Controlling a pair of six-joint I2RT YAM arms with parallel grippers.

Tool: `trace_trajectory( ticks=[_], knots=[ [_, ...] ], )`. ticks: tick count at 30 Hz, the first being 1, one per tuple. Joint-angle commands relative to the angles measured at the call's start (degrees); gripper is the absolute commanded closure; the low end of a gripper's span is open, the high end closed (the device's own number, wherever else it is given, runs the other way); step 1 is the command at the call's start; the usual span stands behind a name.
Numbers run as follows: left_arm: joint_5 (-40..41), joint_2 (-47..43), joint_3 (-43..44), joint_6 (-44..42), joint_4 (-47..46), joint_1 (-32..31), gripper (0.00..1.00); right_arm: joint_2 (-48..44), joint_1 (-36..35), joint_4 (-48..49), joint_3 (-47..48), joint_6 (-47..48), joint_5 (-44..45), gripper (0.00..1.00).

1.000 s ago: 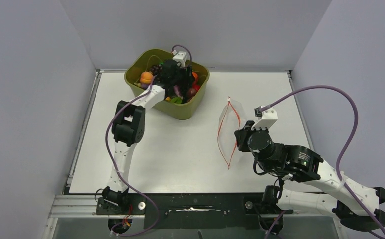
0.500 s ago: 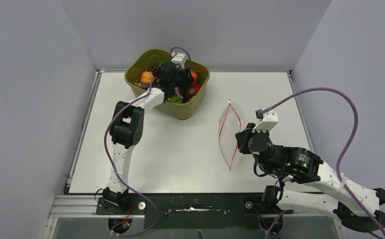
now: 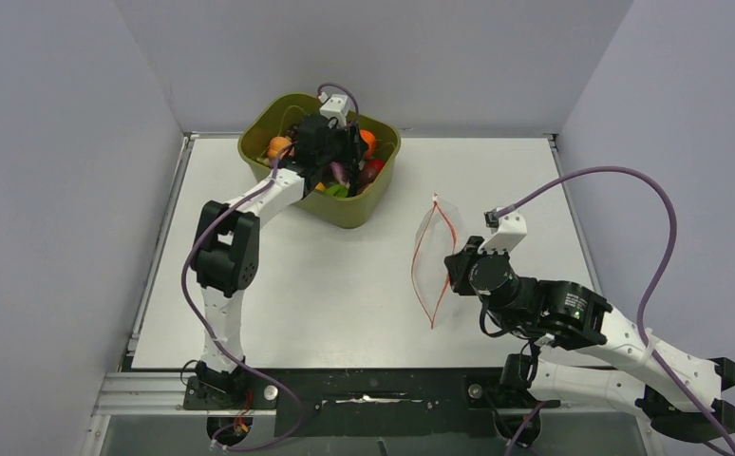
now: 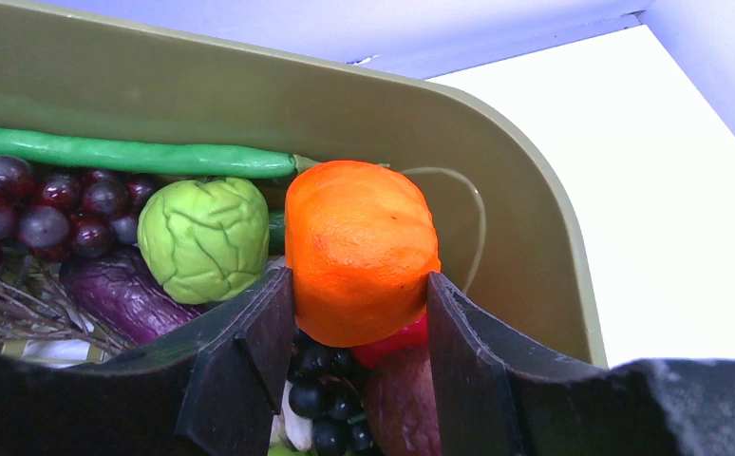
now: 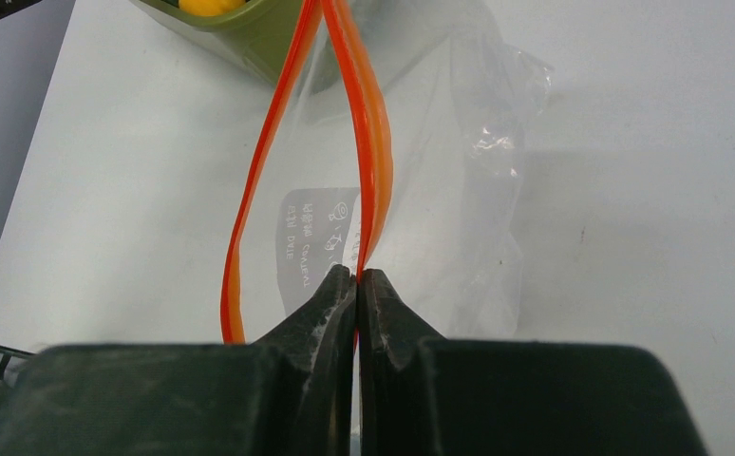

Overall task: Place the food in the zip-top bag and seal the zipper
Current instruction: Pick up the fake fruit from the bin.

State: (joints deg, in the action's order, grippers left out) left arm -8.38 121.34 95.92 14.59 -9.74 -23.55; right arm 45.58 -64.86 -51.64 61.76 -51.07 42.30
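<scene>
Early stage, nothing bagged yet. The left gripper (image 4: pixel 359 290) is down inside the olive-green tub (image 4: pixel 250 104), jaws clamped on the orange fruit (image 4: pixel 362 242). The green fruit (image 4: pixel 204 237), grapes (image 4: pixel 41 204), eggplant (image 4: pixel 122 290) and green bean (image 4: pixel 126 152) lie in the tub beside it. The right gripper (image 5: pixel 356 285) has its jaws pinched tight on one lip of the zipper (image 5: pixel 373 142). It holds the zip-top bag (image 5: pixel 440 190) with its mouth gaping over the counter (image 3: pixel 297 275), well apart from the tub. No food shows in the bag. Left to do: carry all the food over, then seal.
</scene>
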Motion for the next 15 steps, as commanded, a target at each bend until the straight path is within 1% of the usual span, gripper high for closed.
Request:
trace_trajectory(
  ticks=[1, 11, 15],
  knots=[
    [-0.14, -7.29, -2.20, 0.96, -3.43, 0.04, 0.75, 0.41, 0.11, 2.24, 0.42, -2.06, 0.80, 1.00],
    [-1.78, -17.06, -9.45, 3.40, -2.26, 0.34, 0.76, 1.20, 0.14, 2.92, -0.34, -3.58, 0.73, 1.00],
    [-3.33, -21.98, -13.83, 5.49, -2.52, 0.43, 0.76, 1.70, 0.19, 3.25, -0.19, -3.80, 0.07, 1.00]
  ],
)
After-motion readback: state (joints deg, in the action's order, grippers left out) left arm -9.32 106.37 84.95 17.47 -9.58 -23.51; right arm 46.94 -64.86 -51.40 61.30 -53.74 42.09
